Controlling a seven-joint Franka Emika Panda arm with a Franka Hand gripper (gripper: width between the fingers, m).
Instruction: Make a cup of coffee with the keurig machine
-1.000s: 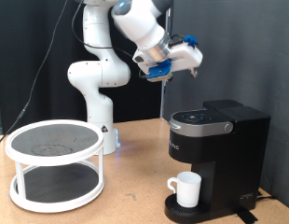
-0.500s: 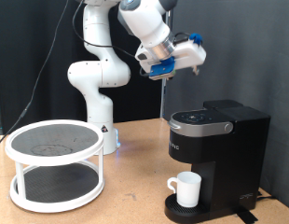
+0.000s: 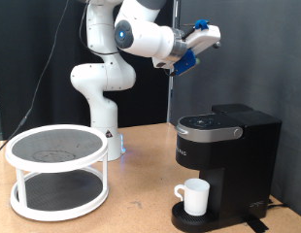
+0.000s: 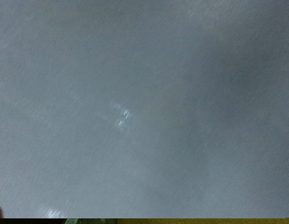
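Observation:
The black keurig machine (image 3: 231, 148) stands on the wooden table at the exterior view's right, with its lid down. The white cup (image 3: 195, 196) sits upright on the round drip tray (image 3: 189, 219) under the spout, handle toward the exterior view's left. My gripper (image 3: 210, 35) is high in the air above the machine, well clear of it, tilted up toward the exterior view's top right. No object shows between its fingers. The wrist view shows only a blurred grey surface, with no fingers, cup or machine in it.
A white round two-tier stand (image 3: 56, 170) with dark shelves stands on the table at the exterior view's left. The arm's white base (image 3: 100, 92) rises behind it. A dark curtain hangs behind the table.
The gripper has risen and swung up toward the exterior view's top right, farther from the machine. The cup and the machine have not moved.

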